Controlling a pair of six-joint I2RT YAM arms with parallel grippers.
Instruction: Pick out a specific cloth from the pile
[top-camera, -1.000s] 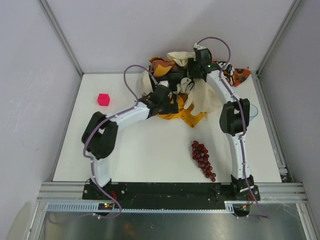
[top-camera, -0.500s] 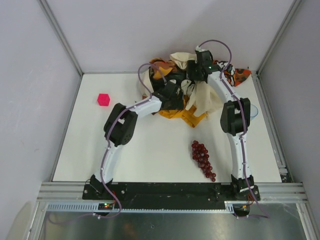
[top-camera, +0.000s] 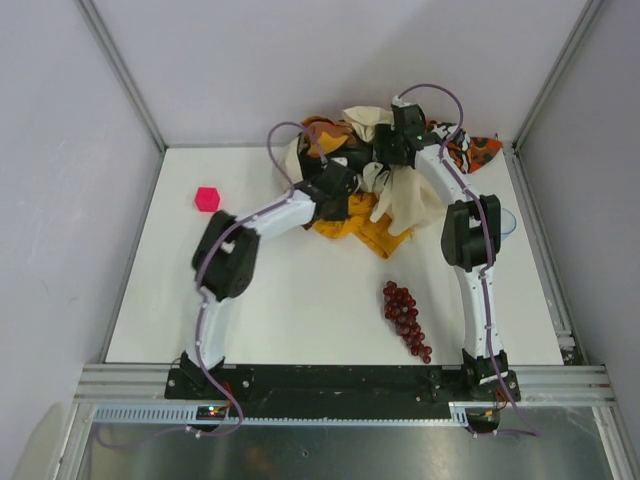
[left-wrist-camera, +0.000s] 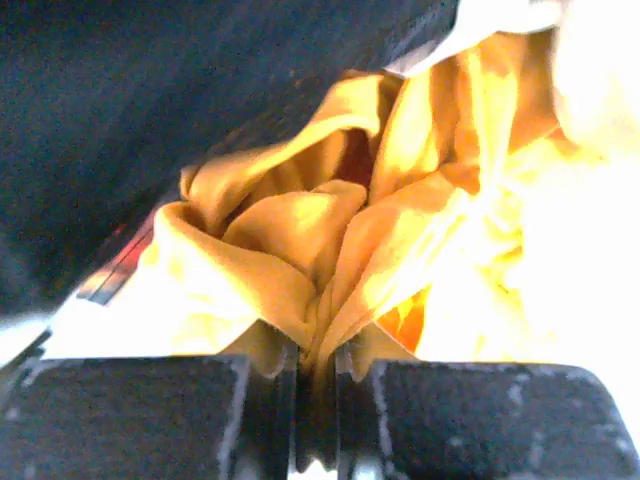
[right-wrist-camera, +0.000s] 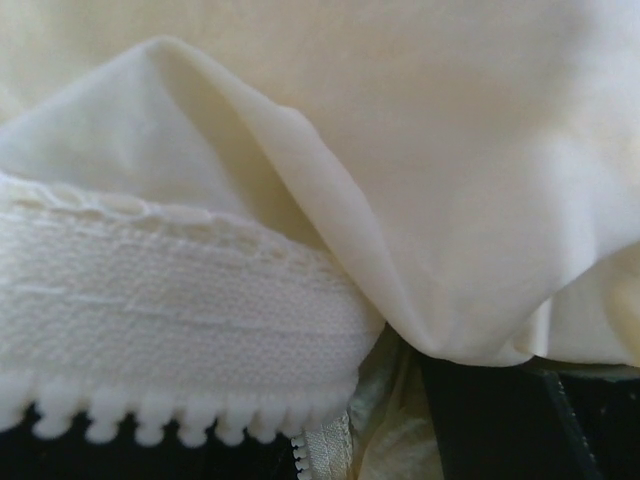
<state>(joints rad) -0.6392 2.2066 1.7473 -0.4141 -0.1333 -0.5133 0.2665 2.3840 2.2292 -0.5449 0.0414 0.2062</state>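
The pile (top-camera: 400, 160) lies at the table's back edge, with a cream-beige cloth (top-camera: 410, 200) and an orange-black-white patterned cloth (top-camera: 475, 150) in it. The mustard-yellow cloth (top-camera: 365, 228) spreads out from its front. My left gripper (top-camera: 340, 187) sits at the pile's front left. In the left wrist view the left gripper (left-wrist-camera: 317, 352) is shut on a bunched fold of the yellow cloth (left-wrist-camera: 300, 240). My right gripper (top-camera: 386, 150) is sunk in the top of the pile. Cream cloth (right-wrist-camera: 450, 150) and a white knitted edge (right-wrist-camera: 170, 320) fill its wrist view and partly hide the jaws.
A pink cube (top-camera: 207, 198) sits at the left of the table. A bunch of red grapes (top-camera: 405, 318) lies to the left of the right arm. A pale blue bowl (top-camera: 507, 222) peeks out behind the right arm's elbow. Walls close in the back and sides.
The left arm reached further into the pile and its gripper went from open to shut on the yellow cloth. The right arm barely shifted; the cream cloth sagged a little.
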